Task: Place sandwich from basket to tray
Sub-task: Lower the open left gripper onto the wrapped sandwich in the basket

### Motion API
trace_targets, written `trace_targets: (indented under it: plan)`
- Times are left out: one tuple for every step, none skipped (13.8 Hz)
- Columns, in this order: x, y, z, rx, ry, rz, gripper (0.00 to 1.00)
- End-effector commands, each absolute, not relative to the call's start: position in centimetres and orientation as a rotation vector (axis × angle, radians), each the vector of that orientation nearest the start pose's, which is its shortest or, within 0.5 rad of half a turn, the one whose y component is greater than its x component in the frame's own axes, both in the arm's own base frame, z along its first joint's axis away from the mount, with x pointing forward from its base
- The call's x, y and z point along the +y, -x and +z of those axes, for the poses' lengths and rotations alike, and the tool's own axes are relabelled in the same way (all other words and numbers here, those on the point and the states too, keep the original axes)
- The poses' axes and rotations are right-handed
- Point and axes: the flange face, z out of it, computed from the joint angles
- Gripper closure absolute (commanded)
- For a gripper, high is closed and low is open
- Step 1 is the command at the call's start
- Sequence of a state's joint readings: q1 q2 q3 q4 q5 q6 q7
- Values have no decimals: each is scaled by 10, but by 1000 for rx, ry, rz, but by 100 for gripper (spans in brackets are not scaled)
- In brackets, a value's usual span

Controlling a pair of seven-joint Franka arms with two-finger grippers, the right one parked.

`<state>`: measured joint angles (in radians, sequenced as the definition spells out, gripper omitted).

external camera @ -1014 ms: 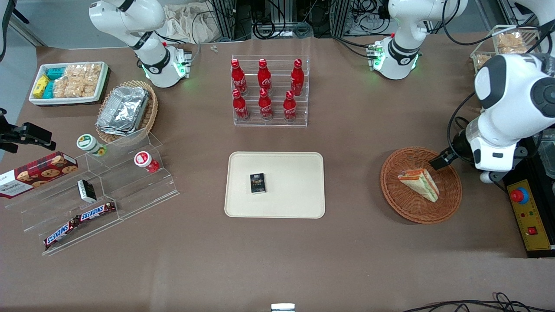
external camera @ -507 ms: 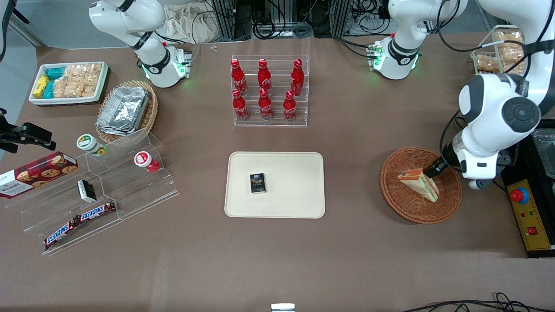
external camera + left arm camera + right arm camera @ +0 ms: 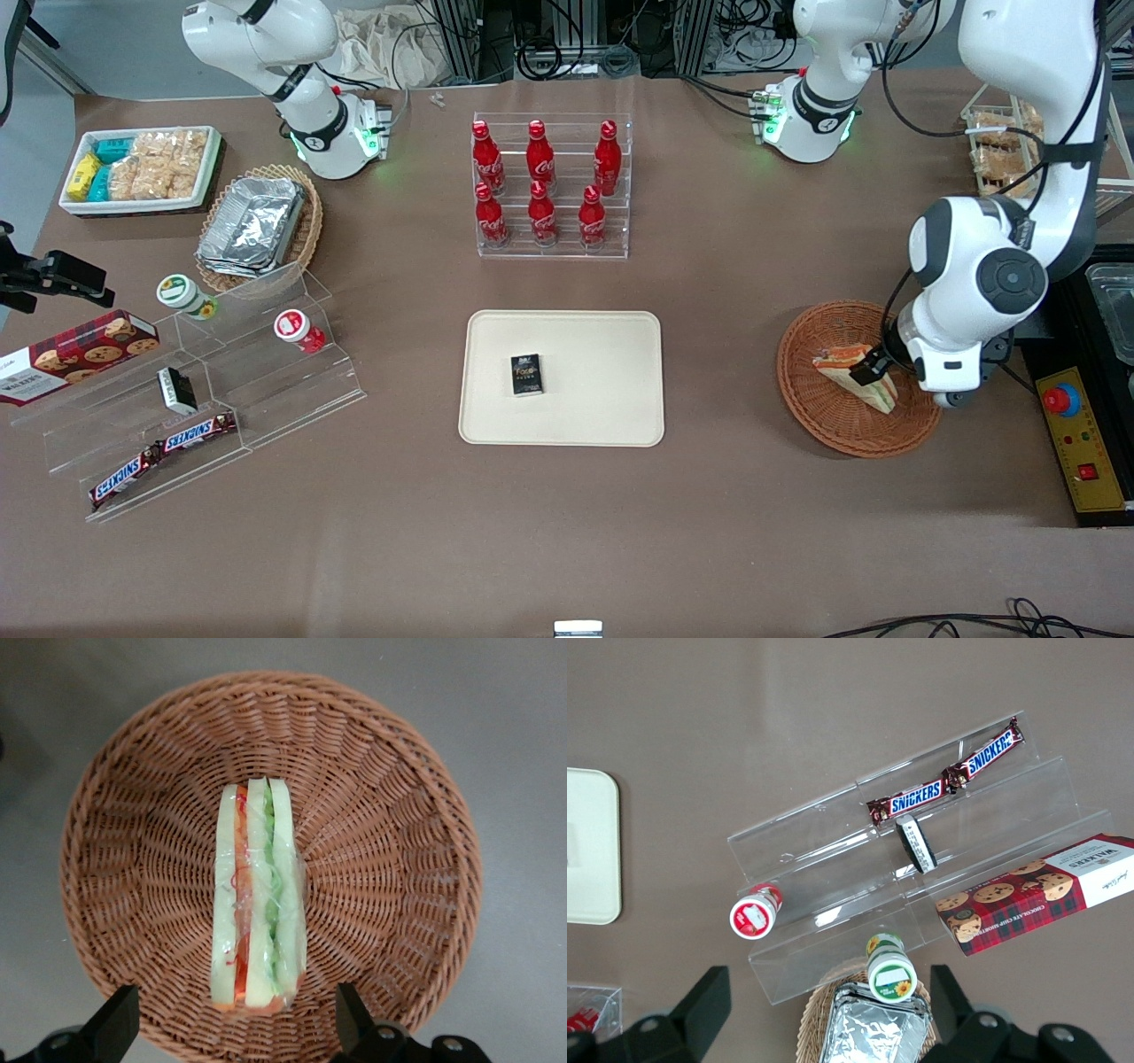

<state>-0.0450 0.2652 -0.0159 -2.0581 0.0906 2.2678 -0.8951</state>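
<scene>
The sandwich (image 3: 840, 365) (image 3: 257, 904), a wrapped wedge with white bread, orange-red and green layers, lies on its side in the round reddish-brown basket (image 3: 802, 399) (image 3: 381, 859) toward the working arm's end of the table. My gripper (image 3: 873, 368) (image 3: 232, 1028) hangs well above the basket, open. Its two dark fingers (image 3: 115, 1023) stand apart above the sandwich, not touching it. The cream tray (image 3: 602, 354) lies flat at the table's middle, well apart from the basket.
A small black box (image 3: 526, 374) lies on the tray. An acrylic rack of red cola bottles (image 3: 549, 190) stands farther from the camera than the tray. A yellow control box with a red button (image 3: 1076, 439) sits beside the basket. An acrylic snack shelf (image 3: 195, 390) stands toward the parked arm's end.
My arm has come down over the basket. The gripper has moved almost straight down above the sandwich. The sandwich has not moved.
</scene>
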Motion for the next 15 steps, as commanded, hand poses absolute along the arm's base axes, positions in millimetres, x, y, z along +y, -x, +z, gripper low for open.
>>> trace_targets:
  plan:
    - [-31,-577,283,-1165,2812,31,0]
    - [-32,-576,275,-1160,2808,48,0]
    - [-32,-575,271,-1158,2806,57,0]
    - [-32,-575,266,-1156,2803,69,0]
    - [-32,-574,262,-1155,2800,78,0]
    - [-30,-575,258,-1160,2797,83,0]
    - [-31,-575,256,-1160,2800,79,0]
    - [-31,-576,252,-1159,2800,82,0]
    - [-25,-576,248,-1175,2791,89,1]
    - [-20,-577,247,-1191,2789,85,6]
    - [-19,-578,247,-1198,2789,82,19]
    - [-19,-579,247,-1200,2790,80,35]
    - [-20,-579,246,-1199,2792,74,49]
    - [-20,-580,245,-1201,2796,67,61]
    - [-20,-580,239,-1200,2795,73,71]
